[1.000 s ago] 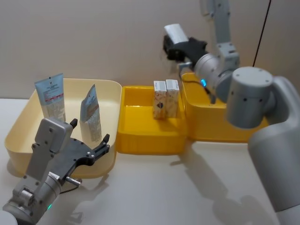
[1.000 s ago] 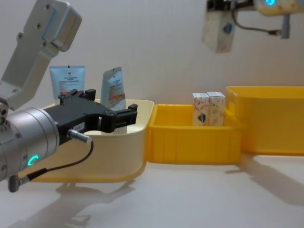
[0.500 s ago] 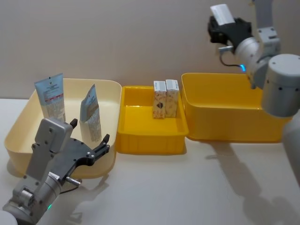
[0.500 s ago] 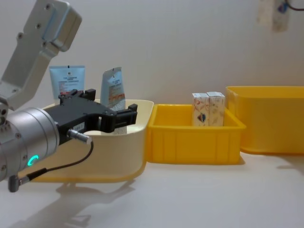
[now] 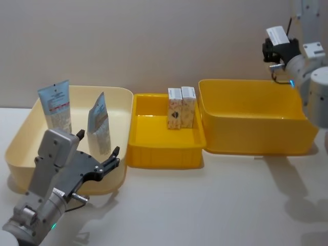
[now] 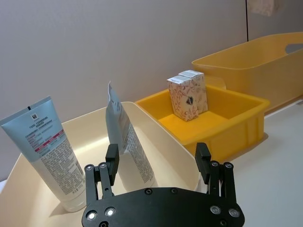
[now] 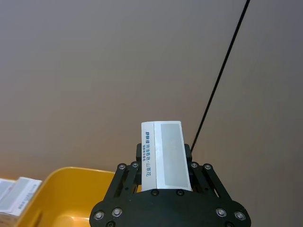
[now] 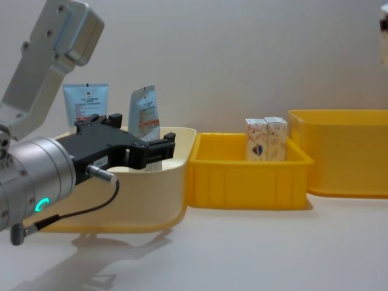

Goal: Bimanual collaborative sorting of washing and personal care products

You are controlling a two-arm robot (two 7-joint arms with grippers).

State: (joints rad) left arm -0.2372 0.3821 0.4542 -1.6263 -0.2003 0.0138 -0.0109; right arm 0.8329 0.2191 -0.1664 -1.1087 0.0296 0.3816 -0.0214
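Note:
Two light blue and white squeeze tubes (image 5: 55,105) (image 5: 100,124) stand upright in the cream bin (image 5: 20,138) at the left. A pair of cream cartons (image 5: 181,107) with orange pattern stands at the back of the small yellow tray (image 5: 164,156). My left gripper (image 5: 98,143) is open, low at the cream bin's front edge, with the nearer tube (image 6: 125,137) just beyond its fingers. My right gripper (image 5: 279,47) is high at the far right, shut on a white carton (image 7: 164,153), above the large yellow bin's back right corner.
The large yellow bin (image 5: 256,143) stands to the right of the small tray, touching it. The three containers form a row against the back wall. Bare tabletop (image 5: 205,205) stretches in front of them.
My right arm has swung to the right and stayed high, carrying the carton from above the small tray to the far right over the large bin. The left arm has not moved.

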